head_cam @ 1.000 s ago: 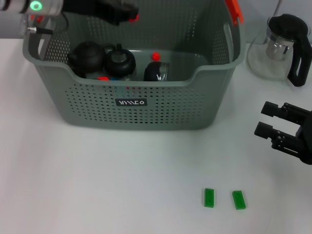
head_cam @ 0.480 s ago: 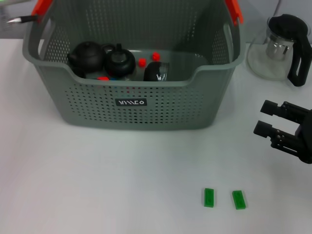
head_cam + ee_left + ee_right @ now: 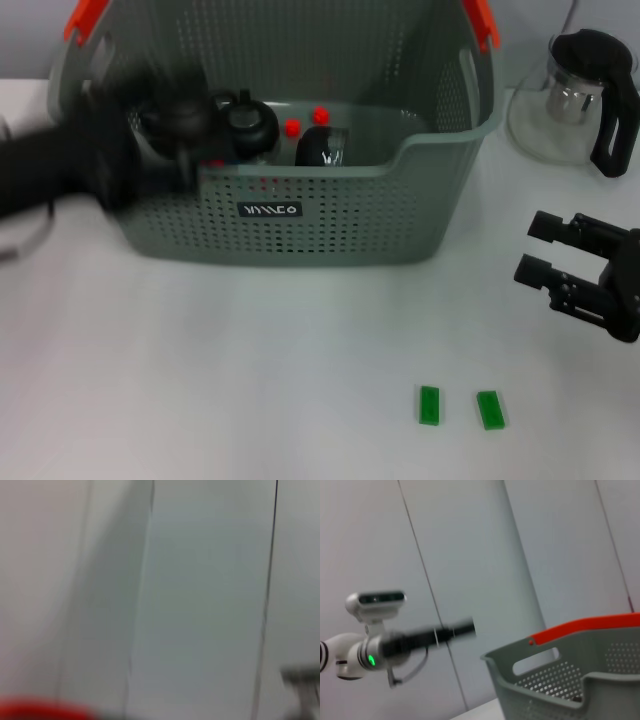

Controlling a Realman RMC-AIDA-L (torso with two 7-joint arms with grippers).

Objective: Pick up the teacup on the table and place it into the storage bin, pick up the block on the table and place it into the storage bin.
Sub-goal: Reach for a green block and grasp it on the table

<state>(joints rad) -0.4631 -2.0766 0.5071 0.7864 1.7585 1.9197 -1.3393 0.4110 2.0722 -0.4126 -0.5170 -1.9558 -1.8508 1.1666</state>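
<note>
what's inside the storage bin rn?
Inside the storage bin: two black teapots, a dark cup and small red pieces. The front wall and the blurred left arm hide the rest.

- Glass teapot (image 3: 575, 100), black handle and lid, upright on white table (image 3: 250, 380) at far right; clear body shows a metal strainer inside.
- Two black teapots (image 3: 215, 120), side by side, in the left part of the grey-green basket.
- Dark glossy vessel (image 3: 320, 148) just right of them; what it is cannot be told.
- Two small red pieces (image 3: 305, 121) behind that vessel.
- Grey panelled wall (image 3: 470, 555) with thin dark seams, seen from both wrist views.
</note>
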